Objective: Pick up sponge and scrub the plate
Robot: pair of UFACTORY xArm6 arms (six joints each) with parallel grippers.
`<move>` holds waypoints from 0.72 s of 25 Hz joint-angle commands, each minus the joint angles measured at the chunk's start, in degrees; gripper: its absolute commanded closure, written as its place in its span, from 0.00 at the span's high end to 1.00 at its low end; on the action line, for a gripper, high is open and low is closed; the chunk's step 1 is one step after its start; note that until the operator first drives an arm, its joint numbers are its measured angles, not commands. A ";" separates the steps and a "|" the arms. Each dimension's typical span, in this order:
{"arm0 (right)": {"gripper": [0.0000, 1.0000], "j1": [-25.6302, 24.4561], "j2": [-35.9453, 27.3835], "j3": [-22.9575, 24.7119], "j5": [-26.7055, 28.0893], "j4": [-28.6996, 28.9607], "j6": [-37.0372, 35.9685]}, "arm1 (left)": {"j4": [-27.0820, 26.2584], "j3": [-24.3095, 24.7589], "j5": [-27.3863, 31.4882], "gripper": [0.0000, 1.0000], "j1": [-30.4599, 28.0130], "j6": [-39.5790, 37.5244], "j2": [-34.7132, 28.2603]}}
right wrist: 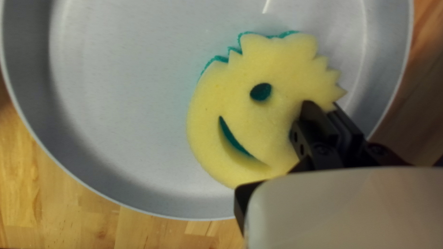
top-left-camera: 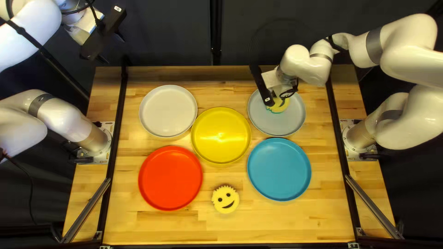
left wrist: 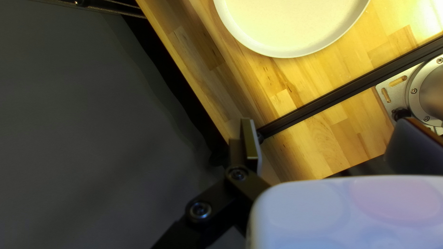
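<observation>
My right gripper clamps the smiling sponge over the gray plate, my own hardware masking part of its face; plate contact is unclear. My left gripper holds its fingers apart. A second sponge sits between the red plate and blue plate.

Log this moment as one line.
right gripper: shut on yellow smiley-face sponge | sponge: over round grey plate | left gripper: open, clear of plates | scrubbing: unconfirmed
</observation>
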 commanded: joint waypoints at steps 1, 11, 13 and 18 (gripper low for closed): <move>0.00 0.07 0.90 -1.15 0.69 -0.38 1.05 | 0.00 0.00 0.00 1.00 0.00 0.00 0.00; 0.00 4.18 1.42 -1.27 -0.33 -0.23 3.36 | 0.00 0.00 0.00 1.00 0.00 0.00 0.00; 0.00 5.88 0.95 -0.88 -0.46 -0.52 4.57 | 0.00 0.00 0.00 1.00 0.00 0.00 0.00; 0.00 9.22 -0.83 0.40 -0.97 -0.79 6.18 | 0.00 0.00 0.00 1.00 0.00 0.00 0.00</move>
